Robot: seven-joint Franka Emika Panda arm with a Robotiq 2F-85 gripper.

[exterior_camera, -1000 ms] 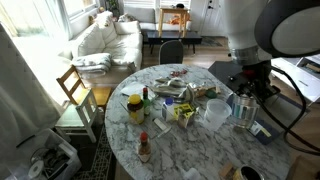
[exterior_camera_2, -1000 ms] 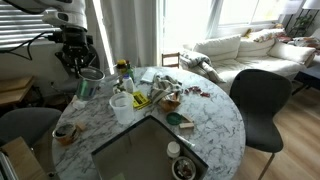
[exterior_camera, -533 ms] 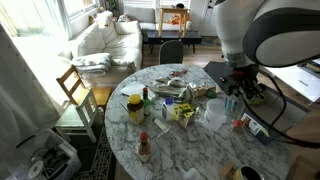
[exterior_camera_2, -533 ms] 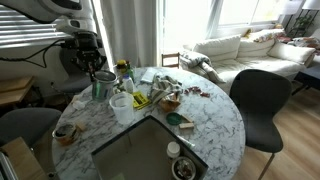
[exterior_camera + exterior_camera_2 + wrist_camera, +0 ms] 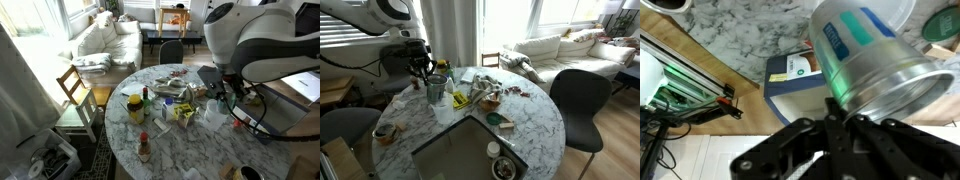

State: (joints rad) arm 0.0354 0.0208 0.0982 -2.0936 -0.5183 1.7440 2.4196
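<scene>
In the wrist view, lower centre, we see our fingers [image 5: 840, 130] pinched onto the can [image 5: 875, 60] rim. There we also see the blue box [image 5: 790, 88].

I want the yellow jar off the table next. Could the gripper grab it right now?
Probably not yet. The gripper is shut on a metal can, so its jaws are taken. The yellow jar stands well apart from it, with a bottle close beside.

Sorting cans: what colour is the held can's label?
Teal and blue, on the silver can, clearest in wrist view.
</scene>
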